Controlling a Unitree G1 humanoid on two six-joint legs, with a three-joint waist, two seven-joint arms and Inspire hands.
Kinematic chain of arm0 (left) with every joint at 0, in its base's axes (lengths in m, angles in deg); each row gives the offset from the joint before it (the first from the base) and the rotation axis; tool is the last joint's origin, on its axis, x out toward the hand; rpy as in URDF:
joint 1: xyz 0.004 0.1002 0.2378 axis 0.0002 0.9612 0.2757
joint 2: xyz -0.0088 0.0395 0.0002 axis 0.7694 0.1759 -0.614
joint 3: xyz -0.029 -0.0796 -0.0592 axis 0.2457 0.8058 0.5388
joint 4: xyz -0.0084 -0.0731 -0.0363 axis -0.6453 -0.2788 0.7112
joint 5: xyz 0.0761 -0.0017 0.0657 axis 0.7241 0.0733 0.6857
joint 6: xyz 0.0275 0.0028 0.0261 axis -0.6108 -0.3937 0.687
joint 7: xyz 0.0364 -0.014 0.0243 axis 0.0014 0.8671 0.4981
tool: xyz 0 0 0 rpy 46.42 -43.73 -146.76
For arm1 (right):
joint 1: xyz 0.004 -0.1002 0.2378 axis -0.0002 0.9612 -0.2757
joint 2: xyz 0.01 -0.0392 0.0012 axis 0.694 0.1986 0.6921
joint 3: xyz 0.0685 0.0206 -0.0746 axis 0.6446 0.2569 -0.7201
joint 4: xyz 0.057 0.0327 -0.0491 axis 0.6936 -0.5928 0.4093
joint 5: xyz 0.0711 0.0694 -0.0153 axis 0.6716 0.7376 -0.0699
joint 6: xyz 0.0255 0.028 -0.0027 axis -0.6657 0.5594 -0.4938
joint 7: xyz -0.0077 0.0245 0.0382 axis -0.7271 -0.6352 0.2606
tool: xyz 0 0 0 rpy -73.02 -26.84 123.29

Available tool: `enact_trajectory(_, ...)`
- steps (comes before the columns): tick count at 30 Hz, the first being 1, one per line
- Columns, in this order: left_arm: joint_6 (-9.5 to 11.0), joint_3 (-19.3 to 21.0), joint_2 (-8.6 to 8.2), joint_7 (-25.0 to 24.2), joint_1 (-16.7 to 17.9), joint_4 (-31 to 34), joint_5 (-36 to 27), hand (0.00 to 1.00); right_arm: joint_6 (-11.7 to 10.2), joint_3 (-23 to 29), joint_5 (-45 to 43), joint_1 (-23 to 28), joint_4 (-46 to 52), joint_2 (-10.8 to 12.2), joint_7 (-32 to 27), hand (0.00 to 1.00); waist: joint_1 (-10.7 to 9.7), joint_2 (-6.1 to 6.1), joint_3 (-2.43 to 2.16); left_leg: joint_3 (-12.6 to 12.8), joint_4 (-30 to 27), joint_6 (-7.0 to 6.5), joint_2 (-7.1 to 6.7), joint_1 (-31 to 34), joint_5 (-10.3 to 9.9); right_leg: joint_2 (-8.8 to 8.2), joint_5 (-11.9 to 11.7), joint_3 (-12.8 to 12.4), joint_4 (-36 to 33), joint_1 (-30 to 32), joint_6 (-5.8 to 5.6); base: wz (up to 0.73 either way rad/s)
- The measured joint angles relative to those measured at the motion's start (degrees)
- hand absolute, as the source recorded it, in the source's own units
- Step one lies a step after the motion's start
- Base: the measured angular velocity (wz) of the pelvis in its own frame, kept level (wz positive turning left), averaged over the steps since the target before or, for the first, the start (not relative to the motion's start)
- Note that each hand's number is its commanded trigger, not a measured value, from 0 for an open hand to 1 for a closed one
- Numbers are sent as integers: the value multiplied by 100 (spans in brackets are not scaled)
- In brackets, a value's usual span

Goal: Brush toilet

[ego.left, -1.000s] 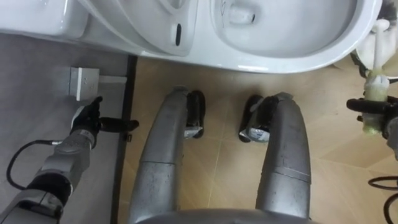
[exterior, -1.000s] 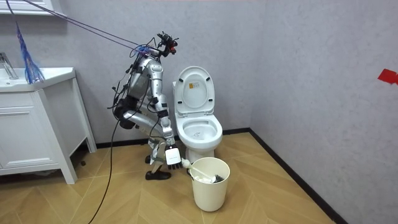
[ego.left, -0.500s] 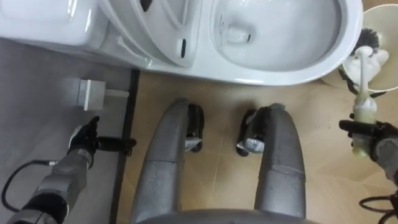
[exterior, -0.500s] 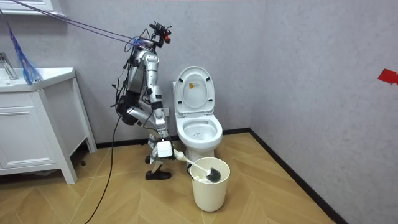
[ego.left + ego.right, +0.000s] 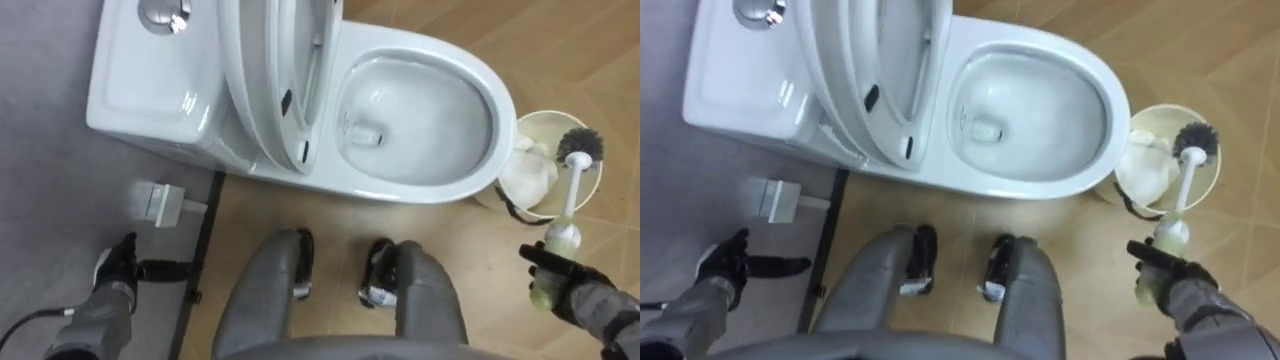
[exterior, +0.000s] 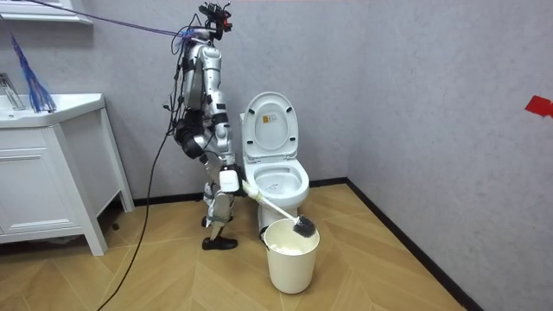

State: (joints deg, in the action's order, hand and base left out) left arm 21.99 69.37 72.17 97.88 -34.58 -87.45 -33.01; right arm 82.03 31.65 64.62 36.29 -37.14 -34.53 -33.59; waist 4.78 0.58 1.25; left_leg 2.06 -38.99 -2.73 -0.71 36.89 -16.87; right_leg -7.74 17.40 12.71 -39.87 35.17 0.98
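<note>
The white toilet [image 5: 420, 110] stands in front of me with lid and seat raised, its bowl [image 5: 1025, 105] open below. My right hand [image 5: 578, 292] is shut on the pale green grip of the toilet brush [image 5: 568, 195] at the lower right. The brush's white shaft points up and away, and its dark bristle head [image 5: 581, 143] hangs just over the cream bin [image 5: 530, 118]. In the room view the brush head [image 6: 302, 227] sits above the bin's rim [image 6: 291, 255]. My left hand [image 5: 118, 275] hangs open at the lower left, holding nothing.
White crumpled paper [image 5: 525, 172] lies in the bin right of the bowl. A small white box [image 5: 155, 200] sits on the grey wall beside the cistern. A white cabinet [image 6: 52, 173] stands at the room view's left.
I have straightened up from a bend, so the whole toilet has come into view. My right hand has lifted the brush head out of the bin.
</note>
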Motion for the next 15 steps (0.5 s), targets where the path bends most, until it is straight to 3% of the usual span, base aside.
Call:
enact_trajectory(4,7,95,-61,-8,101,8,81,0,10,194,25,151,-25,205,96,100,-9,11,-4,-130,433,32,0,-477,76,44,-83,211,529,-586,-11,16)
enact_trajectory(9,57,606,-264,28,525,351,628,0,7,624,194,401,-60,340,114,100,4,44,-24,-199,964,57,-16,-1146,139,88,-118,322,1018,-1293,-61,12)
enact_trajectory(15,106,1199,-654,358,1052,1135,1776,0,-81,785,239,692,-50,552,236,100,14,82,-53,-236,1336,79,-5,-1960,158,210,-134,551,1655,-2294,-100,17)
